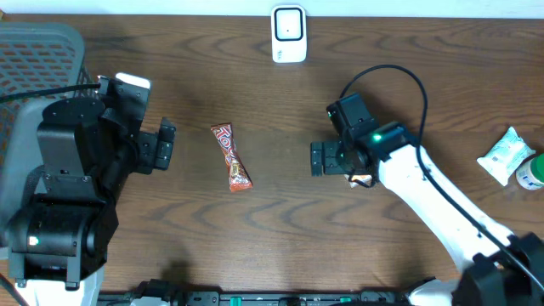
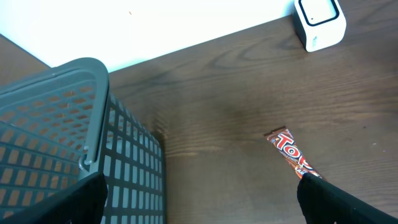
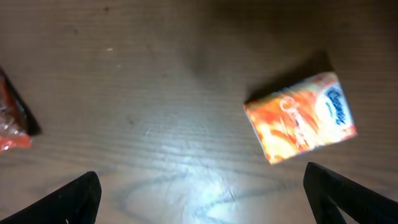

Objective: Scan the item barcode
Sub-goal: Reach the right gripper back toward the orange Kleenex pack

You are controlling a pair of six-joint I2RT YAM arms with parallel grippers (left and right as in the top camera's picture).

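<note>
1. Wooden and dark brown, the worktop [image 1: 255, 246] carries everything. The red-and-orange wrapped chocolate bar [image 1: 231, 157] lies flat near its middle, between the two arms and touching neither.
2. We judge the small orange carton to be the item to scan, since our right pincer is low over it. The white box-shaped barcode scanner [image 1: 288, 34] stands at the far edge, well apart from it.
3. Our left pincer [image 1: 163, 145] is released, spread wide and empty, and points towards the bar.
4. Our right pincer [image 1: 316, 159] is spread just as wide and grasps nothing. The small orange carton [image 3: 300, 116] lies flat on the worktop under its wrist, clear of both fingers.
5. A grey plastic mesh basket [image 2: 62, 124] stands beside the left arm, probably for scanned goods. A white-and-green packet [image 1: 507, 155] waits at the right edge.
6. We see no barcode on the carton's upper face, so it may need turning before it is shown to the scanner.
</note>
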